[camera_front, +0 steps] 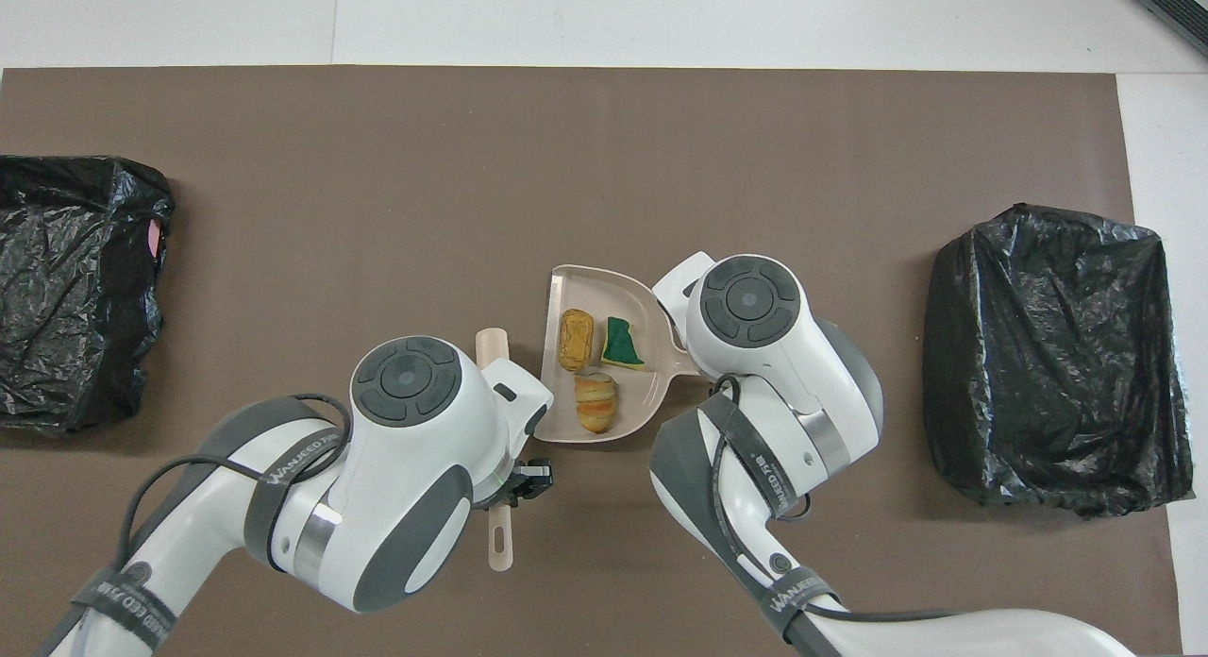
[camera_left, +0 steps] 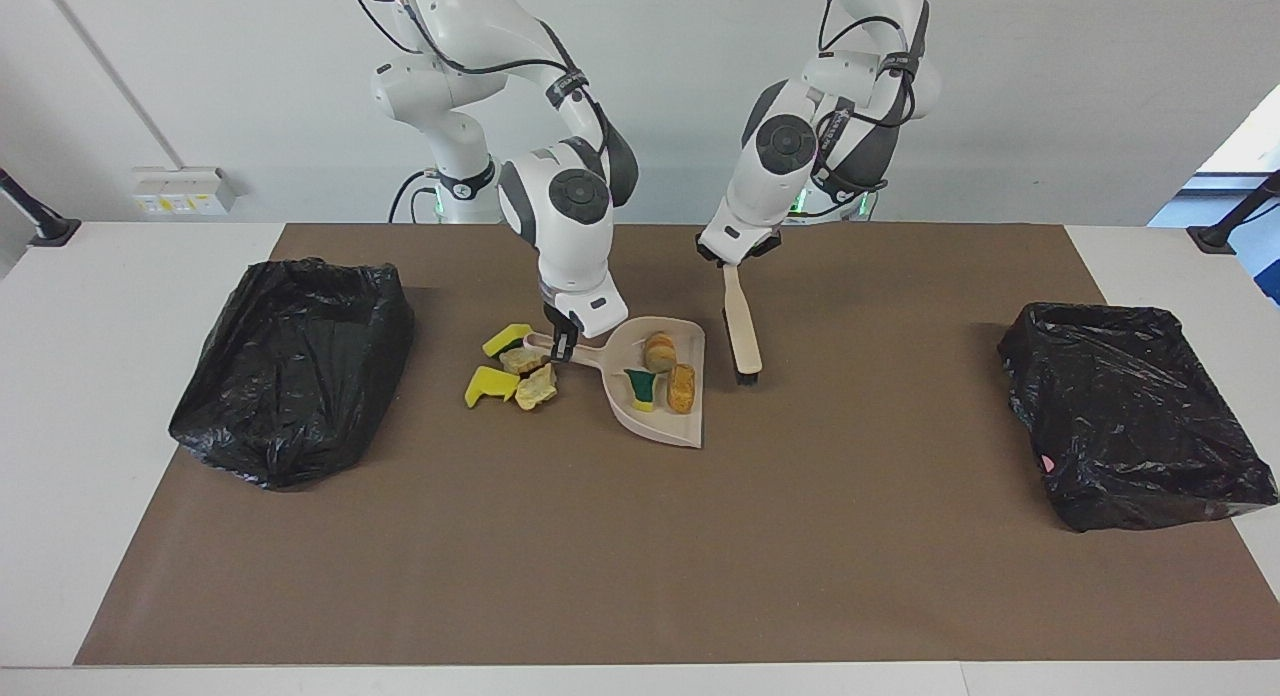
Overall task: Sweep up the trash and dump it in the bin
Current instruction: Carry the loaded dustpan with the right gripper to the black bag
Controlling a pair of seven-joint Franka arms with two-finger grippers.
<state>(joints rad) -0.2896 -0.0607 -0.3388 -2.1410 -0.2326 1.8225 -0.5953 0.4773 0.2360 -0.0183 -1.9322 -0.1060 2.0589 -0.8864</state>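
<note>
The trash is 7 small scraps: yellow-and-green sponge chunks and tan-orange bread-like lumps, each tiny against the beige dustpan (camera_left: 655,396). 3 of them lie inside the dustpan: a green-and-yellow sponge wedge (camera_left: 641,387), a round bread lump (camera_left: 659,352) and a longer orange lump (camera_left: 682,387). The other 4 sit on the brown mat (camera_left: 640,556) just beside the dustpan's handle, toward the right arm's end of the table: 2 yellow sponge pieces (camera_left: 507,338) (camera_left: 489,384) and 2 pale crumbly lumps (camera_left: 522,359) (camera_left: 537,387).

The right gripper (camera_left: 562,348) is clamped on the dustpan's handle, so the 4 loose scraps lie right next to its fingers, and the 3 gathered ones lie in the pan just past it. The left gripper (camera_left: 728,260) is clenched on the handle of the beige brush (camera_left: 741,328), which slants down with its black bristles just above the mat beside the dustpan's open edge, apart from it.

From overhead the right arm's wrist covers the 4 loose scraps and most of the dustpan's handle, and the left arm's wrist hides most of the brush, leaving only its 2 ends showing
</note>
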